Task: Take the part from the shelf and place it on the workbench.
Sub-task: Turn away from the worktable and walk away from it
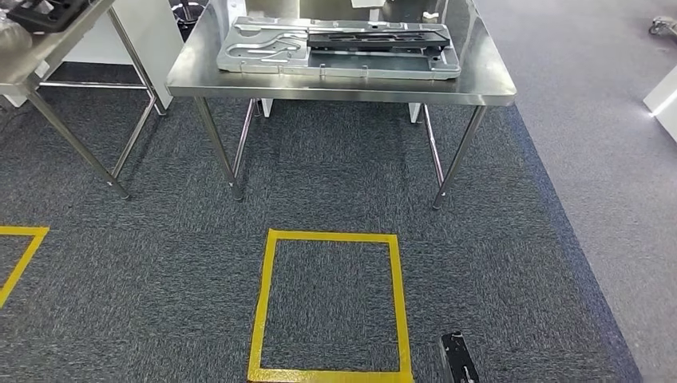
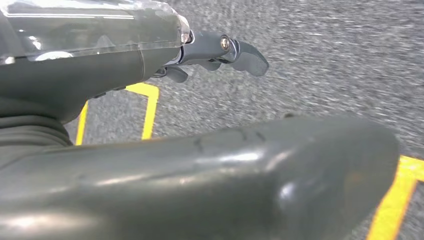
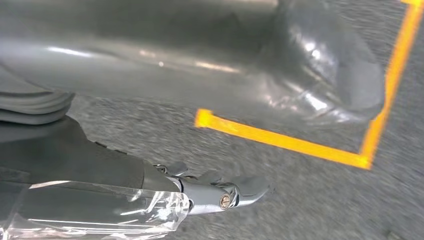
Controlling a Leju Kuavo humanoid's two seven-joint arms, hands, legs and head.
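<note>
On the steel workbench (image 1: pixel 487 80) straight ahead lies a silver stamped metal panel (image 1: pixel 263 48) with a long black part (image 1: pixel 375 36) resting across it. My left hand (image 2: pixel 150 165) hangs over the grey carpet, its fingers (image 2: pixel 240 50) stretched out and holding nothing. My right hand (image 3: pixel 150 180) also hangs above the carpet, with its fingers (image 3: pixel 240 192) apart and nothing in them. Both hands are well away from the workbench.
A yellow tape square (image 1: pixel 263 303) marks the carpet in front of the workbench, with more tape at the far left. A second steel table (image 1: pixel 48 56) at the left carries a black object (image 1: pixel 44 12). A white box corner (image 1: pixel 663 100) sits at the right.
</note>
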